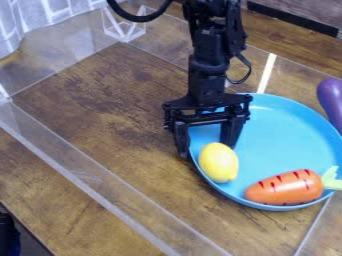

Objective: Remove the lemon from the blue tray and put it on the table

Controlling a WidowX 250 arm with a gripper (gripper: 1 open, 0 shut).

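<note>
The yellow lemon (218, 161) lies on the near-left part of the blue tray (291, 130), close to its rim. My black gripper (207, 145) hangs straight down right behind the lemon, low over the tray's left edge. Its two fingers stand wide apart, one over the table (107, 110) just outside the rim, the other over the tray. The gripper is open and nothing is between the fingers. The lemon sits just in front of the gap, apart from the fingers as far as I can tell.
An orange carrot (286, 187) with a green top lies on the tray's near side, right of the lemon. A purple eggplant (330, 101) sits at the right edge. Clear acrylic walls (80, 190) border the table on the left and front.
</note>
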